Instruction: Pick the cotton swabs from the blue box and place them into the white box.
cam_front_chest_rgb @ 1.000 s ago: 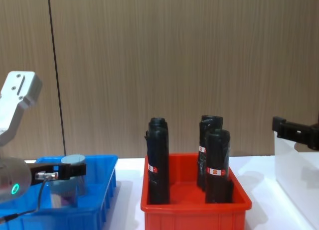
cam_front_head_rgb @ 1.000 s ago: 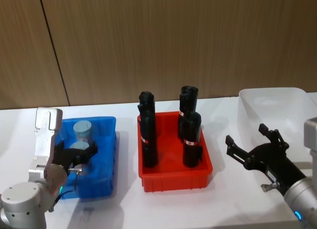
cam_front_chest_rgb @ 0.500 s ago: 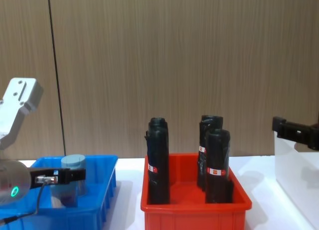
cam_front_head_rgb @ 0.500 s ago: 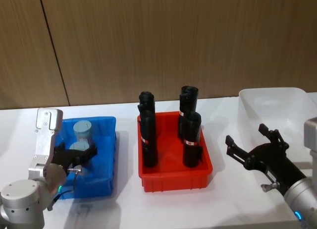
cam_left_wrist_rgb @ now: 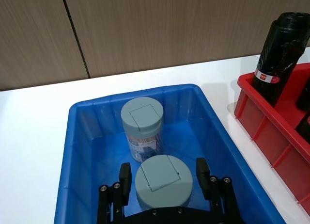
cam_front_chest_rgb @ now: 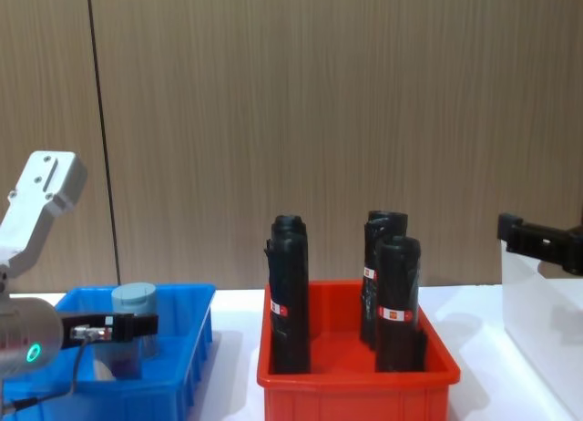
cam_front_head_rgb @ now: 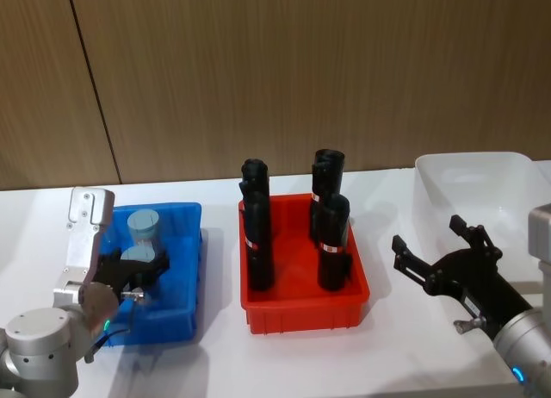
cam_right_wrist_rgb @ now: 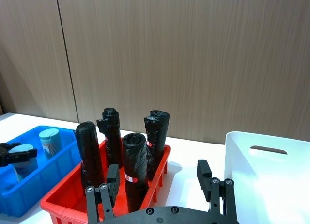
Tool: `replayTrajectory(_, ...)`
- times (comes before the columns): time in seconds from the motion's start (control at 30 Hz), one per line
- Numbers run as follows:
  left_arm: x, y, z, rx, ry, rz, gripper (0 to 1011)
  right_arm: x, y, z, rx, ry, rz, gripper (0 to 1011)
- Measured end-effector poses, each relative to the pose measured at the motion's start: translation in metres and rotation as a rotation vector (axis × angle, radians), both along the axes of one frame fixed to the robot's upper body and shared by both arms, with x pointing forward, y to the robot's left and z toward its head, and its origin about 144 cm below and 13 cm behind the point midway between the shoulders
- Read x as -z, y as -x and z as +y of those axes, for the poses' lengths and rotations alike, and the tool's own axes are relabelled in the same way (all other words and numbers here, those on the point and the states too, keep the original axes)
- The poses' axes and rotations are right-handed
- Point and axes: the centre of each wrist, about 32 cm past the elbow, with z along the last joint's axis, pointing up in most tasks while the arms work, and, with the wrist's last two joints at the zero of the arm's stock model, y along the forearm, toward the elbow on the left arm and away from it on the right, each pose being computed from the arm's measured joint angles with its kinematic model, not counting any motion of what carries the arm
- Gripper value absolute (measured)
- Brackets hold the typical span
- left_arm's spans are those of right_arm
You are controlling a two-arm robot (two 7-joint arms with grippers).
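Two cotton swabs jars with pale blue lids stand in the blue box (cam_front_head_rgb: 186,212) at the left. My left gripper (cam_left_wrist_rgb: 163,178) is down in the blue box (cam_left_wrist_rgb: 213,132), open, with one finger on either side of the near jar (cam_left_wrist_rgb: 163,179) and small gaps still showing. The far jar (cam_left_wrist_rgb: 142,118) stands free just behind it. In the head view the near jar (cam_front_head_rgb: 138,258) sits between the black fingers and the far jar (cam_front_head_rgb: 144,225) is behind. My right gripper (cam_front_head_rgb: 435,239) hovers open and empty beside the white box (cam_front_head_rgb: 475,171) at the right.
A red bin (cam_front_head_rgb: 301,314) with several tall black rolls (cam_front_head_rgb: 257,243) stands in the middle, between the blue box and the white box. Bare white table lies in front of the bins. A wood-panel wall closes the back.
My left gripper has sunk a little lower around the near jar and its wrist has shifted slightly right. The right arm has not moved.
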Motion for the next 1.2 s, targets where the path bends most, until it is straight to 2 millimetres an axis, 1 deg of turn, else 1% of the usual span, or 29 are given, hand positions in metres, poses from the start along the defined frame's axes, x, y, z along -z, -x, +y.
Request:
replayTrajectory(0.07,0.000,-0.001,0.000,0.002,-0.001,0.000,833,0.000,0.000,0.000,0.000,0.000,0.000,1001)
replayTrajectory(0.1,0.000,-0.001,0.000,0.005,-0.001,-0.001,772,0.000,0.000,0.000,0.000,0.000,0.000,1002)
replayTrajectory(0.13,0.000,-0.002,0.000,0.006,-0.002,-0.001,756,0.000,0.000,0.000,0.000,0.000,0.000,1002)
replayTrajectory(0.2,0.000,-0.003,0.000,0.010,-0.003,-0.001,681,0.000,0.000,0.000,0.000,0.000,0.000,1002)
replayTrajectory(0.27,-0.001,-0.003,0.000,0.013,-0.003,-0.002,669,0.000,0.000,0.000,0.000,0.000,0.000,1002)
replayTrajectory(0.5,-0.004,-0.004,0.000,0.024,-0.004,-0.010,669,0.000,0.000,0.000,0.000,0.000,0.000,1002)
replayTrajectory(0.63,-0.011,-0.004,-0.001,0.034,-0.006,-0.027,669,0.000,0.000,0.000,0.000,0.000,0.000,1002)
replayTrajectory(0.9,-0.028,-0.002,-0.005,0.074,-0.009,-0.085,669,0.000,0.000,0.000,0.000,0.000,0.000,1002)
replayTrajectory(1.2,-0.054,0.001,-0.011,0.166,0.003,-0.163,669,0.000,0.000,0.000,0.000,0.000,0.000,1002)
